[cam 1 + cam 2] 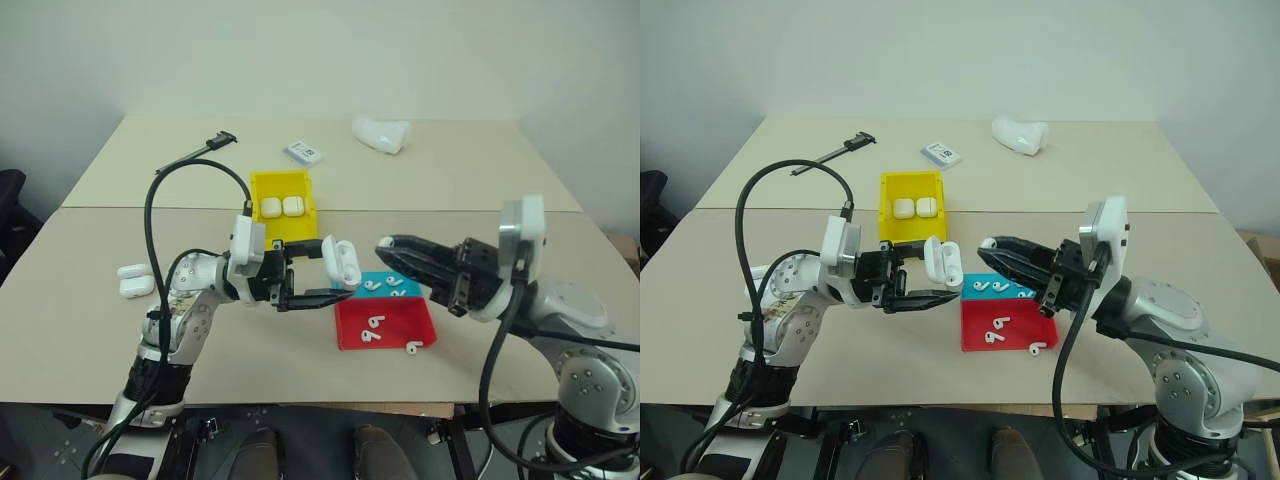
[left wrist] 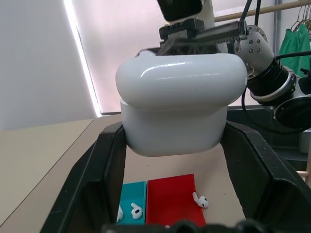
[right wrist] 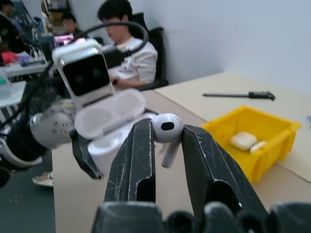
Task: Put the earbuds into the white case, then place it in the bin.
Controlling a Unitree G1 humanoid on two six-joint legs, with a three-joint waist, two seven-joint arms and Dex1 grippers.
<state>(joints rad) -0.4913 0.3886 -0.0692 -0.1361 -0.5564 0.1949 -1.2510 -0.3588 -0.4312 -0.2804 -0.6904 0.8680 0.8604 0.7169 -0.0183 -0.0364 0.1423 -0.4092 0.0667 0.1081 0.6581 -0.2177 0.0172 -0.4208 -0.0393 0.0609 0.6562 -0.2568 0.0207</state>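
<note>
Open white case point(image 1: 340, 263) at centre frame, pinched in the left gripper point(image 1: 305, 275), an earbud point(image 3: 166, 132) clamped in the right gripper point(image 1: 385, 246) just beside it, yellow bin point(image 1: 284, 205) above holding two cases, red tray point(image 1: 385, 323) and blue tray point(image 1: 388, 285) with loose earbuds below.

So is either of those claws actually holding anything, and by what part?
Yes. The left end effector grips the open white case by its body's sides; the right end effector pinches an earbud by its head.

My arms point(image 1: 190, 310): silver-grey housings, black fingers point(image 3: 133, 160) scuffed, white wrist camera blocks point(image 1: 243, 243), black cables point(image 1: 160, 200) looping off each.
</note>
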